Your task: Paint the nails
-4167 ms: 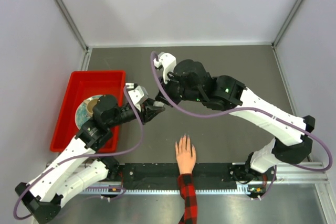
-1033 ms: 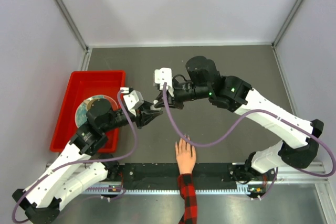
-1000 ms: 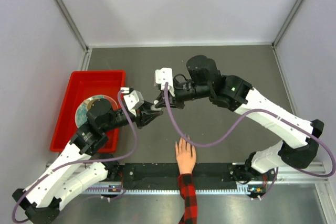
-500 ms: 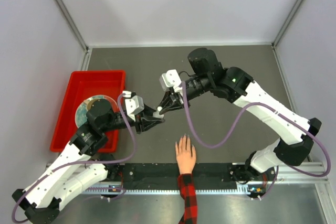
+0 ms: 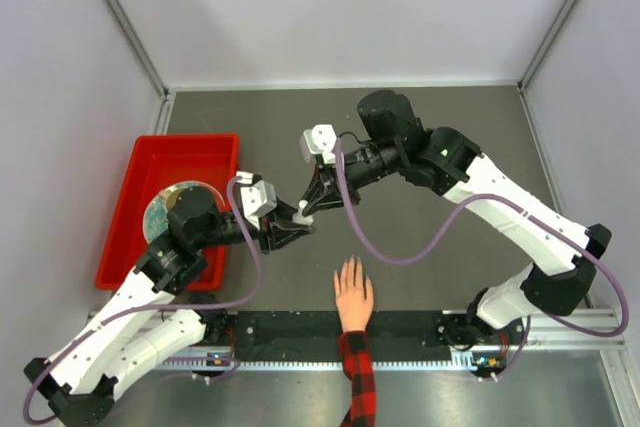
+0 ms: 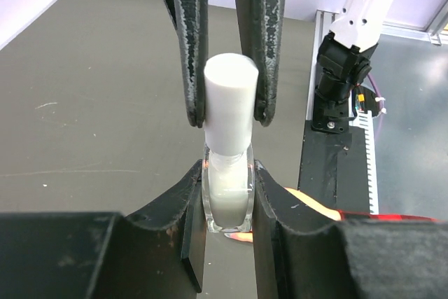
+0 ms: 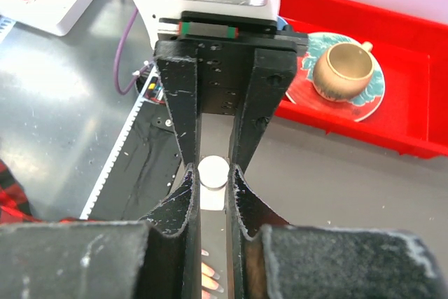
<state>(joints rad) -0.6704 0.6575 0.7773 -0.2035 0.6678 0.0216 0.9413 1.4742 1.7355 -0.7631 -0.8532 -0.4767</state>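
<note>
A light-skinned hand [image 5: 352, 294] with a red-and-black plaid sleeve [image 5: 358, 377] lies flat at the table's near edge, its nails [image 5: 350, 265] pointing away. The nails also show in the right wrist view [image 7: 210, 271]. My left gripper [image 5: 298, 231] is shut on a small clear glass bottle [image 6: 227, 197] and holds it above the table, left of the hand. My right gripper [image 5: 304, 207] comes from the upper right and is shut on the bottle's white cap [image 6: 229, 103]. The cap also shows end-on in the right wrist view [image 7: 213, 171].
A red bin [image 5: 130, 212] at the left holds a patterned plate [image 5: 160, 209] and a tan cup [image 7: 343, 64]. A black strip [image 5: 290, 332] runs along the near edge beside the sleeve. Grey walls close in the left, back and right.
The right arm swung in from the back, turned its wrist and closed its jaws on the cap. The left gripper with the bottle shifted slightly toward the near side. The hand stayed still.
</note>
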